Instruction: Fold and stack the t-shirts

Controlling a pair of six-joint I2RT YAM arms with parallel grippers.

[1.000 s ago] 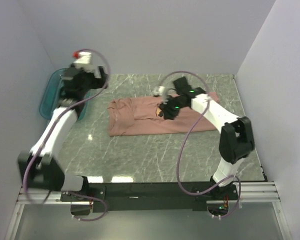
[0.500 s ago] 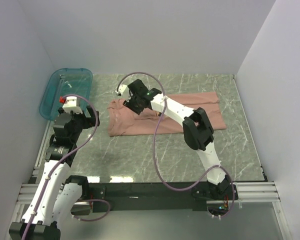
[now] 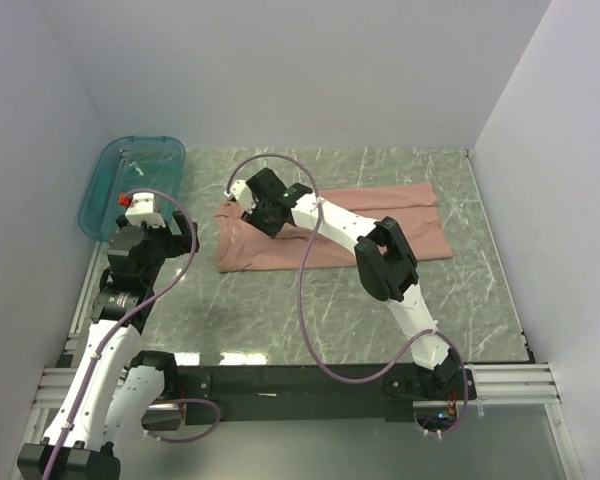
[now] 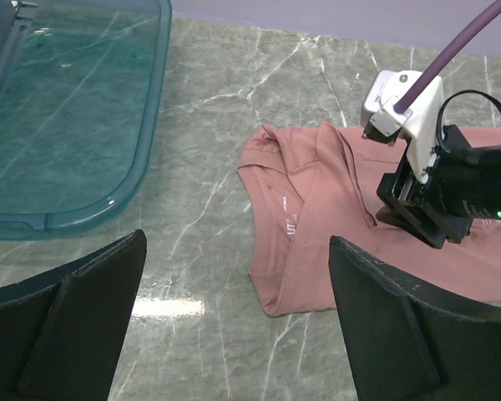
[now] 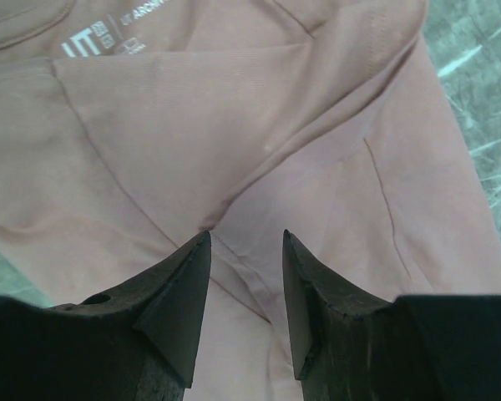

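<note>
My right pincer [image 5: 246,238] hangs low over the collar end of the pink t-shirt [image 3: 265,250]. Its two dark fingers [image 5: 179,292] stand part-way apart and I can see nothing clamped between them. The cloth lies flat directly beneath them, and a diagonal crease runs up to the gap. Just beyond the fingertips a folded-over flap of the shirt crosses the wrist view, and past that the white print of the neck label [image 5: 88,46] shows inside the collar. From overhead, the shirt stretches away from this pincer in one long band across the marble-patterned worktop [image 3: 280,320], toward the arm's own side. Its neckline end sits right below the pincer and the far end reaches well beyond the arm's elbow. My left pincer [image 4: 238,242] is held up off the worktop with its jaws spread wide and empty, near the worktop's left edge. The collar end of the shirt lies ahead of it and a little to its right, and the other pincer shows beyond that. The teal plastic tray [image 4: 67,221] lies ahead and to its left, clear of the shirt.
</note>
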